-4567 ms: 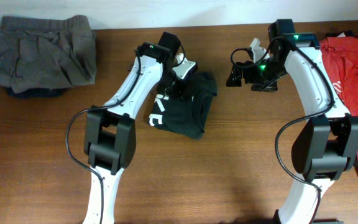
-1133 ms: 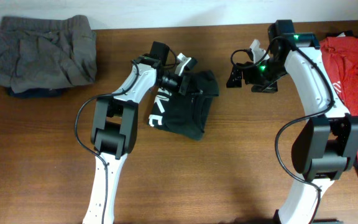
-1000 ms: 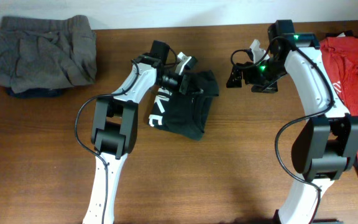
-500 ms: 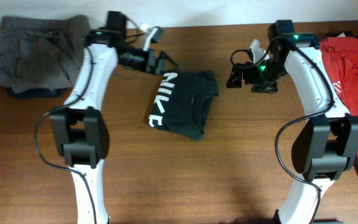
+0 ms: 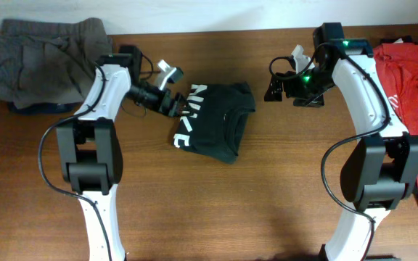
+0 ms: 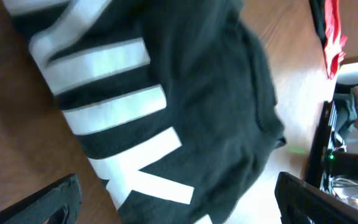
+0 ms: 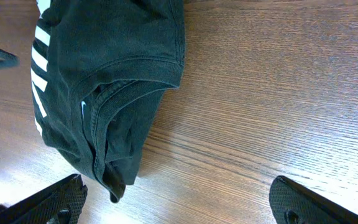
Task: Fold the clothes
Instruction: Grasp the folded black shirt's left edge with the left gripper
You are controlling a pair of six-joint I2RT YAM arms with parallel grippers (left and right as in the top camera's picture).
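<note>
Two tools, both spread wide and holding nothing, flank the black T-shirt (image 5: 212,123), which lies folded into a compact bundle near the middle of the counter (image 5: 252,210). The left tool (image 5: 173,103) sits just off the shirt's upper left corner, right beside the edge that carries the white lettering (image 5: 186,117). From its own wrist camera its two dark fingers stand far apart at the lower corners of the view, with the lettered cloth filling the space between and beyond them. Whether a fingertip touches the fabric cannot be told. The right tool (image 5: 276,80) hangs to the upper right of the shirt, apart from it and over bare wood. Its wrist camera shows its fingers equally far apart, the folded shirt ahead of them with the ribbed collar (image 7: 114,90) turned toward that arm. Far to the left of the shirt, at the counter's back corner, lies a crumpled grey garment (image 5: 46,61). Well to the right of the shirt, past the right arm, a red T-shirt (image 5: 412,80) is spread along the counter's edge.
</note>
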